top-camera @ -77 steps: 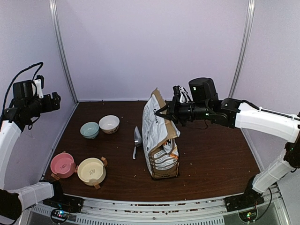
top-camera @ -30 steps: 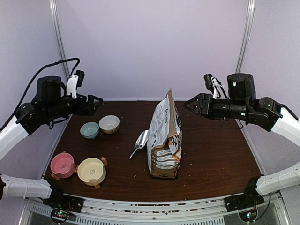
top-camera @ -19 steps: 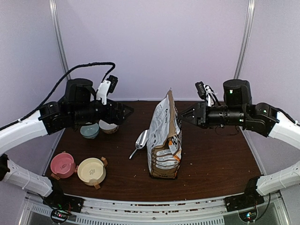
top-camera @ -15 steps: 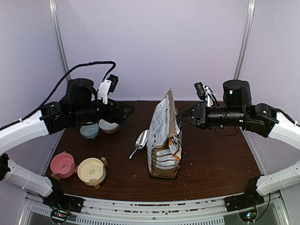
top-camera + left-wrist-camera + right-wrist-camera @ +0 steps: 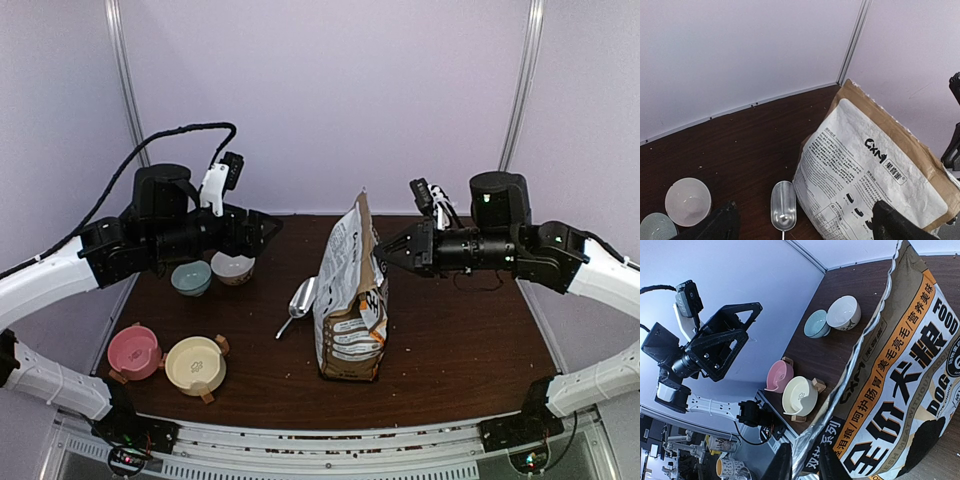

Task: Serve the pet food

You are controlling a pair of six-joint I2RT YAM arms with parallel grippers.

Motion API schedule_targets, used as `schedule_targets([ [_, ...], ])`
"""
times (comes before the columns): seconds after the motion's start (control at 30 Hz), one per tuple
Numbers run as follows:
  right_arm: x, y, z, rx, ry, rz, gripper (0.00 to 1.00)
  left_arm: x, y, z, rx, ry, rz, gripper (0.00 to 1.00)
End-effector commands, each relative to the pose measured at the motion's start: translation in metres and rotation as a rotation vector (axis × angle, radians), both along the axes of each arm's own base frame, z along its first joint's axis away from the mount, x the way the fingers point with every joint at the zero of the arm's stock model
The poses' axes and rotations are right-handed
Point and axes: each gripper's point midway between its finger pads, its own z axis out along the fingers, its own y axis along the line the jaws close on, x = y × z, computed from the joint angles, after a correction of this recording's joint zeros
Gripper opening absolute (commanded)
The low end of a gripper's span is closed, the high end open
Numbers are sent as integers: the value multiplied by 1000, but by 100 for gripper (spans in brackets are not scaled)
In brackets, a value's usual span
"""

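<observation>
While one bag stands upright mid-frame on the table — long axis vertical — one scoop lies just left, four bowls lower left. The pet food cannot be seen. Two arms reach level toward the bag: left fingers spread wide, clear of it; right fingers straddle its top rim — whether clamped, I cannot tell.

Pet food out of sight, hidden inside the bag
</observation>
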Motion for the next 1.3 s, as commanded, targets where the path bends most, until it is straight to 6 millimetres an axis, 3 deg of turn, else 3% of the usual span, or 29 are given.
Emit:
schedule_targets([
  [0.0, -2, 4, -3, 4, 1, 12, 19, 0, 4, 13, -45, -37, 19, 94],
  [0.2, 0, 4, -9, -13, 17, 6, 14, -1, 7, 12, -43, -37, 27, 94],
  [0.63, 3, 5, -19, -41, 43, -8, 13, -1, 11, 15, -49, -44, 38, 95],
  [0.9, 1, 21, -12, 31, 45, 46, 6, -4, 6, 25, -86, -41, 15, 95],
  [1.0, 0, 33, -3, 92, 48, 86, 0, -8, -2, 34, -132, -25, -25, 95],
  [1.27, 4, 49, 2, 168, 47, 112, 0, -24, -49, 46, -299, 79, -236, 95],
])
